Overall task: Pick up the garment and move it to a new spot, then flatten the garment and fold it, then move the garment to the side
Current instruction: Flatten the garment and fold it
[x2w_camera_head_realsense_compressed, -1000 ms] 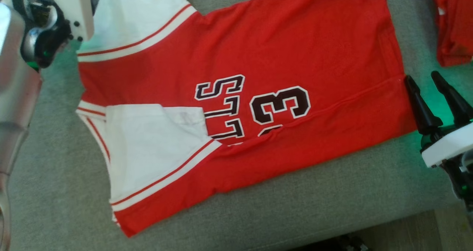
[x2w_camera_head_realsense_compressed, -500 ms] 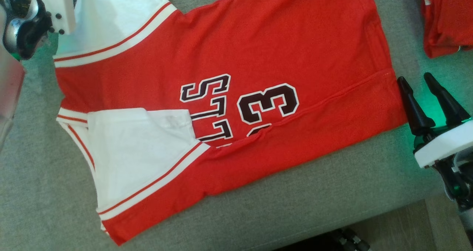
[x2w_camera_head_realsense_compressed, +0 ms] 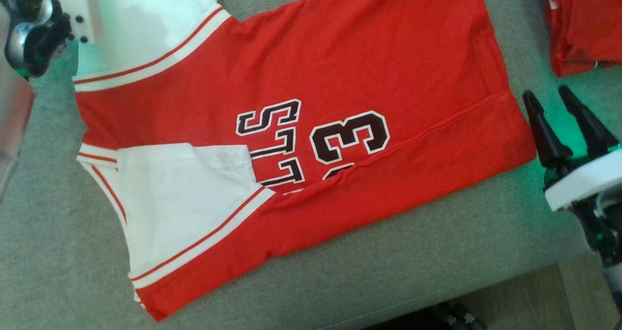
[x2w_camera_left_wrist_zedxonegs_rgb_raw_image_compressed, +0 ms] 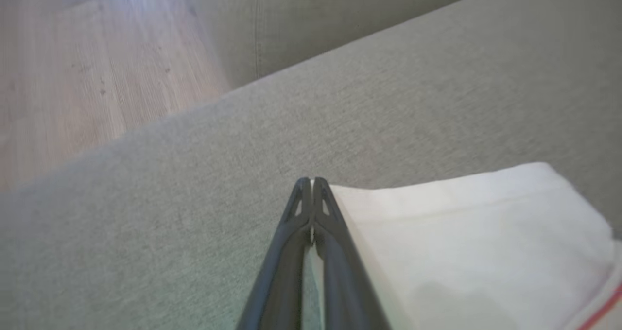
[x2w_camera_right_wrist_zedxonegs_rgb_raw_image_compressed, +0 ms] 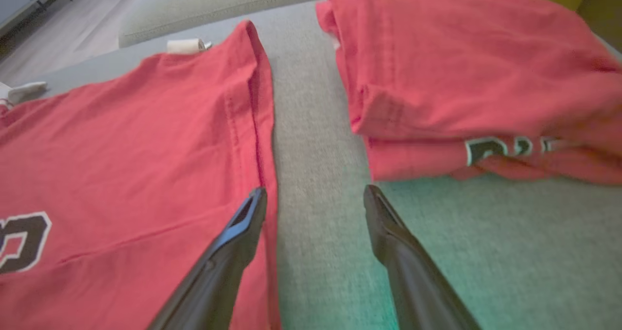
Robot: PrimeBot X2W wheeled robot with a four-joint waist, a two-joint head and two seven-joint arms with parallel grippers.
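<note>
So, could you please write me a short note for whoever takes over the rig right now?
Left gripper: shut at the edge of the white sleeve; whether it pinches cloth, I cannot tell.
Right gripper: open at the hem, holding nothing.
Things: the jersey lies flat on the grey cushion; a folded red pile sits apart from it, past the hem.
Done: jersey spread out, near long side folded in over the lettering.
Left: fold the far side in, finish the fold, move it aside.
</note>
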